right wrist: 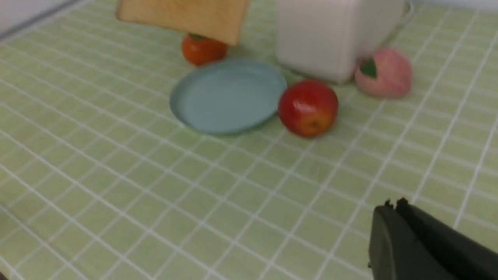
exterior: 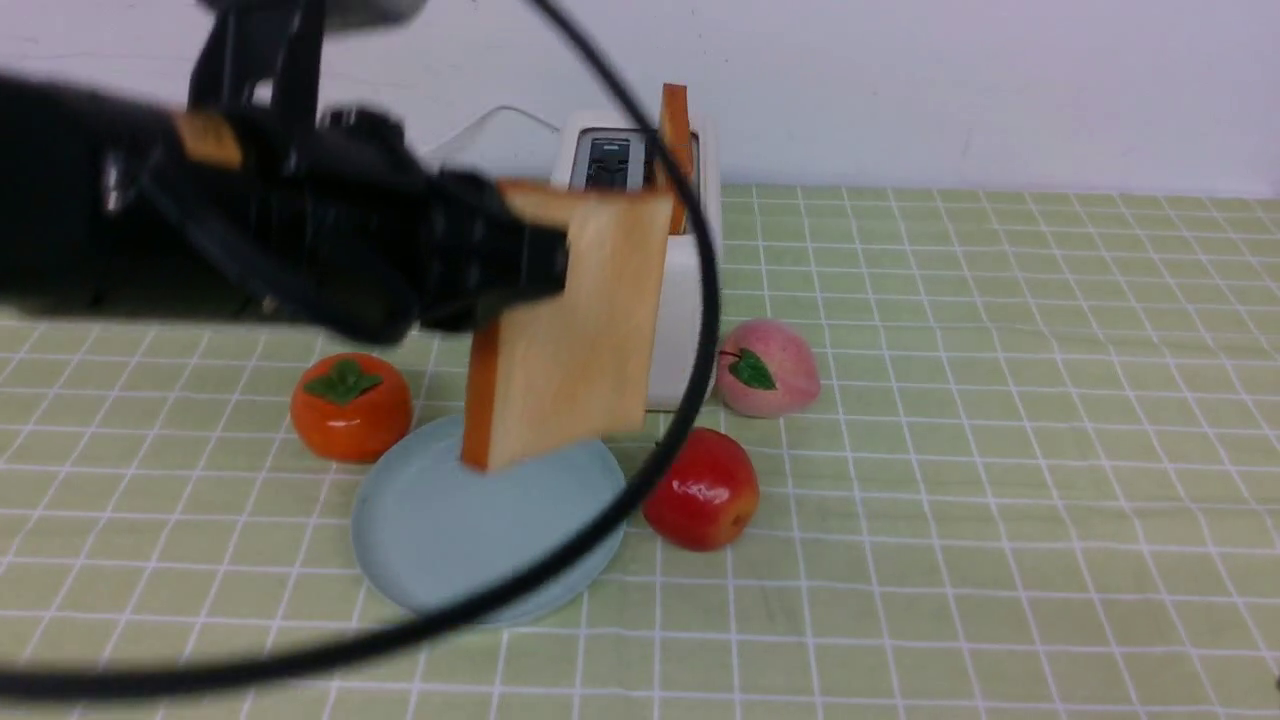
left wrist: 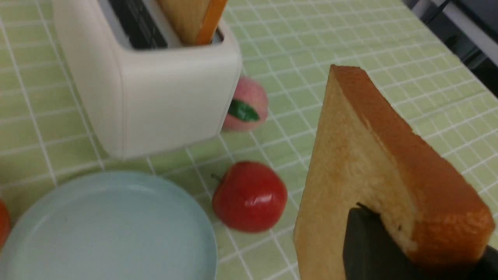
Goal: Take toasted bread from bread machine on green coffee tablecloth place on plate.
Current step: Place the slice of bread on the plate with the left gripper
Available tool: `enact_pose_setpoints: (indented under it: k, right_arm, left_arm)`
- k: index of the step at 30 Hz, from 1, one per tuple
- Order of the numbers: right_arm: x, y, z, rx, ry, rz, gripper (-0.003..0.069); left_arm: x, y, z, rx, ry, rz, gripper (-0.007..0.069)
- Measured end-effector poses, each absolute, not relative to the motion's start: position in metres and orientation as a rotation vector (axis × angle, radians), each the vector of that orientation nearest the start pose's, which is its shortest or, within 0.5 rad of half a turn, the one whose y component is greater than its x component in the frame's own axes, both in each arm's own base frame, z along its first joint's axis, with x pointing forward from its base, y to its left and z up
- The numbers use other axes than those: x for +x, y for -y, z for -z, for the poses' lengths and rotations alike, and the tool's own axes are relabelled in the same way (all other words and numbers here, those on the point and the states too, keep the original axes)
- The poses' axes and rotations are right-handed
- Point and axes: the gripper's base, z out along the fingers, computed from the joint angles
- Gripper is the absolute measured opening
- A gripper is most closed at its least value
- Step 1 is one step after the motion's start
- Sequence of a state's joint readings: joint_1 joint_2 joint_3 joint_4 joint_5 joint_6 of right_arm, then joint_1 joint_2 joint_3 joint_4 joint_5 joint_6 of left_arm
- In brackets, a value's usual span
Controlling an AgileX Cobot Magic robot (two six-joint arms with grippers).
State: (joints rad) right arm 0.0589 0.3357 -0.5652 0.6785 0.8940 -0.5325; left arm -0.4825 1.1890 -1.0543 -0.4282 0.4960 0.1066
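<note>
Left end effector (left wrist: pixel 416 245) clamped on one bread slice (exterior: pixel 575 325), held above plate (exterior: pixel 490 520); fingertips partly hidden. Right end effector (right wrist: pixel 393 217) closed, probably empty, cut off by frame. Black cable blurs across plate. Two slices total, other (exterior: pixel 676 150) upright in toaster (exterior: pixel 680 320). One persimmon (exterior: pixel 350 407), one peach (exterior: pixel 768 368), one apple (exterior: pixel 702 490). Green gridded tablecloth (exterior: pixel 950 450); pale wall (exterior: pixel 900 90) behind.

Two toast slices (left wrist: pixel 350 163), one toaster (exterior: pixel 680 320), one plate (exterior: pixel 490 520), one persimmon (exterior: pixel 350 407), one peach (exterior: pixel 768 368), one apple (exterior: pixel 702 490).
</note>
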Motion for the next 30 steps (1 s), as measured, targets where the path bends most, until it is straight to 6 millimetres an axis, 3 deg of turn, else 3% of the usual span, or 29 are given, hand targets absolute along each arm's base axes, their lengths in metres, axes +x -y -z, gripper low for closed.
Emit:
enact_pose_setpoints:
  k: [7, 12, 19, 24, 30]
  right_arm:
    - [0.045, -0.043, -0.309, -0.412, -2.042, -0.466, -0.0003]
    - [0.045, -0.043, -0.31, -0.409, -2.04, -0.474, -0.0002]
    - [0.045, -0.043, -0.31, -0.407, -2.038, -0.477, 0.0]
    - [0.045, -0.043, -0.31, -0.406, -2.037, -0.476, 0.0002]
    - [0.045, -0.043, -0.31, -0.405, -2.037, -0.478, 0.0002]
  left_arm:
    - [0.211, 0.131, -0.323, 0.297, -2.239, 0.654, 0.0107]
    - [0.214, 0.127, -0.321, 0.252, -2.237, 0.661, 0.0107]
    - [0.225, 0.101, -0.319, 0.135, -2.268, 0.642, 0.0107]
    - [0.236, 0.102, -0.308, 0.146, -2.299, 0.681, 0.0107]
    - [0.264, 0.108, -0.278, 0.099, -2.338, 0.658, 0.0107]
